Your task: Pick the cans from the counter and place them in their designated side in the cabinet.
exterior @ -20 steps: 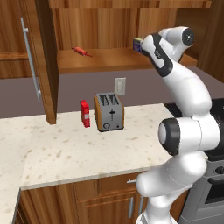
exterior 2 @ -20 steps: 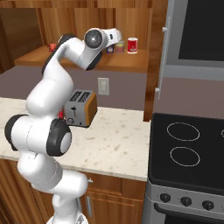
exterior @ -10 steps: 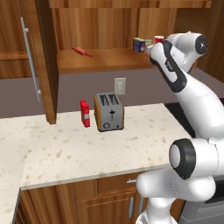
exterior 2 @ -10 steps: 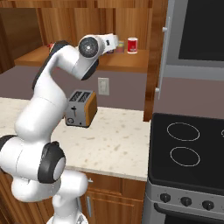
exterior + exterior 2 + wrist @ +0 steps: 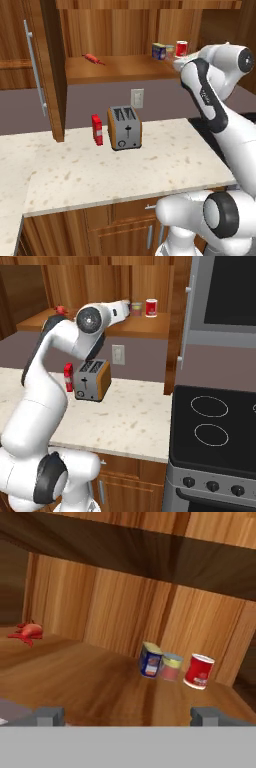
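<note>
Two cans stand side by side on the cabinet shelf (image 5: 85,687), toward its right end. One is the squat dark blue can with a yellow top (image 5: 150,660) (image 5: 159,51). Right of it is the round can with a pale top and red lower label (image 5: 171,667) (image 5: 170,50) (image 5: 135,308). My gripper (image 5: 127,714) (image 5: 128,308) is open and holds nothing. It hovers level with the shelf's front edge, a short way back from the cans and facing them. The beige counter (image 5: 125,170) lies below.
A red can with a white top (image 5: 199,671) (image 5: 150,307) stands right of the other cans. At the shelf's left end lies a small red thing (image 5: 27,632). On the counter are a toaster (image 5: 125,127) and a red carton (image 5: 97,129). The black stovetop (image 5: 215,426) is at the right.
My hand has drawn back from the shelf, away from the cans, which stay where they stood. The jaws stayed open throughout.
</note>
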